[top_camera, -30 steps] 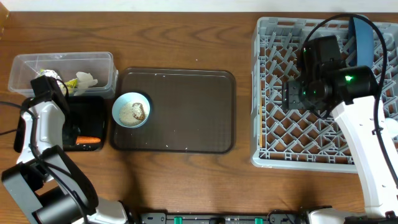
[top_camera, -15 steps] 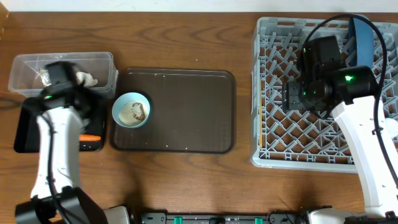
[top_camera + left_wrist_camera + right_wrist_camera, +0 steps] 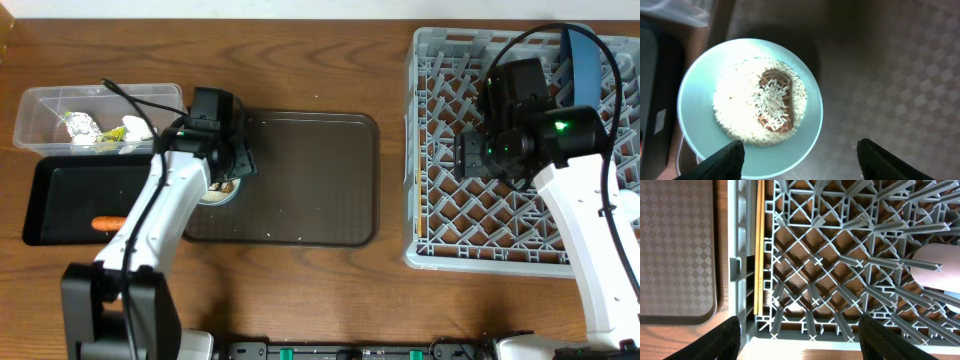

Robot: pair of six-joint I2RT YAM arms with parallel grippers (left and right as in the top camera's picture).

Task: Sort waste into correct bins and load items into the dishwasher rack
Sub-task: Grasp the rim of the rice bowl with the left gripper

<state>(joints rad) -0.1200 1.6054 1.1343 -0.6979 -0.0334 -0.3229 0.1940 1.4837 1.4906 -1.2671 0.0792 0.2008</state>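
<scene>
Carrot lies in black tray at desk left, long axis left-right. Left hand spread wide, empty, over light-blue bowl at left end of brown serving tray. Rice and brown lump in bowl. Right hand spread wide, empty, above rack. Chopsticks lie along rack's left wall, pointing near-far. Farther back, clear tub holds wrappers and tissue. Blue plate stands on edge at rack's far right.

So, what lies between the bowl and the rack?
In the overhead view, only a bare stretch of the brown tray and then a narrow strip of bare table lie between the bowl and the rack.
</scene>
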